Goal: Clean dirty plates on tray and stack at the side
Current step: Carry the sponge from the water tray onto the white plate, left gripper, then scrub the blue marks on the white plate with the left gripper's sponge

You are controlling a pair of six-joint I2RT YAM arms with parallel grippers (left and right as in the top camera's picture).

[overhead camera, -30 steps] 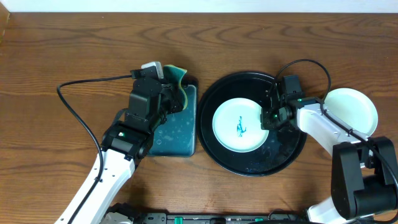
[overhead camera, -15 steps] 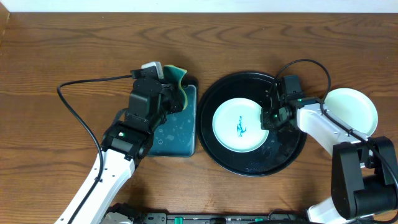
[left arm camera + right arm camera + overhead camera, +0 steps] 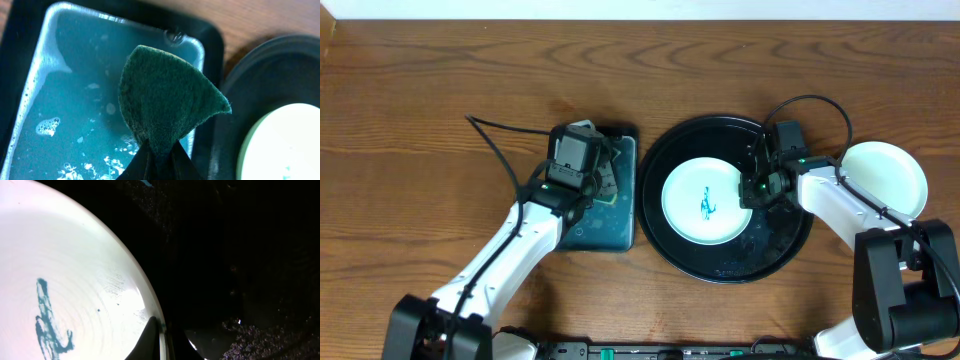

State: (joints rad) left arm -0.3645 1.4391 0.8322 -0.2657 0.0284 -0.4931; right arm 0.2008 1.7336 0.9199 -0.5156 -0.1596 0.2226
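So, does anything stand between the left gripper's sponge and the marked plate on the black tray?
Nothing visible does; only the teal tray's edge and the black tray's low rim lie between sponge and plate.

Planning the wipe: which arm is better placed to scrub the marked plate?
Left: the left gripper holds the sponge over the teal tray; the right gripper is shut on the plate rim.

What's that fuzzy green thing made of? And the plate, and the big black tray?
The green scrubber looks like rough matted fibre, like a scouring pad: its edge is fuzzy with loose hairs. The plate is smooth and shiny with faint rings, maybe plastic or glazed ceramic; it is hard to tell. The black tray is glossy and speckled with water drops, so probably plastic.
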